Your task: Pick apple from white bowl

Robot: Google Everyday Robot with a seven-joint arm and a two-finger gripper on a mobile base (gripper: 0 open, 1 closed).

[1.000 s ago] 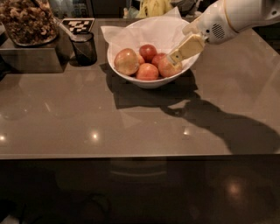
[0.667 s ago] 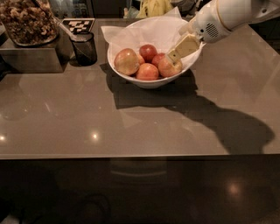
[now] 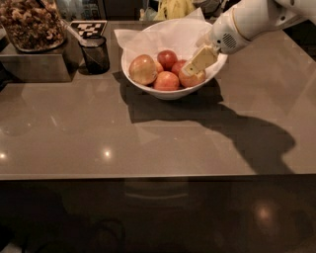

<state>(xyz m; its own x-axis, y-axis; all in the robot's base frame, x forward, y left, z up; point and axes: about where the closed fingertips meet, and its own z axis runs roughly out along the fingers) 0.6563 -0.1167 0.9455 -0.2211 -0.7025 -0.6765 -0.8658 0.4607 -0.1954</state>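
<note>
The white bowl (image 3: 168, 93), lined with crinkled white paper, stands at the back middle of the counter and holds several apples. A red-orange apple (image 3: 195, 80) lies at the bowl's right side. A larger yellow-red apple (image 3: 142, 69) is at the left, a small dark red one (image 3: 167, 58) at the back, and another red-orange one (image 3: 166, 82) at the front. My gripper (image 3: 193, 67) reaches in from the upper right and sits right on top of the right-hand apple, partly covering it.
A small dark mesh cup (image 3: 95, 53) stands left of the bowl. A metal container with a jar of nuts (image 3: 30, 23) is at the far left. A checkered tag (image 3: 88, 28) and yellow items (image 3: 174, 8) lie behind the bowl. The counter's front edge (image 3: 158, 177) runs across the lower middle.
The gripper has stayed on the right-hand apple in the bowl. The arm behind it has shifted slightly down and to the left. The apples have not moved.
</note>
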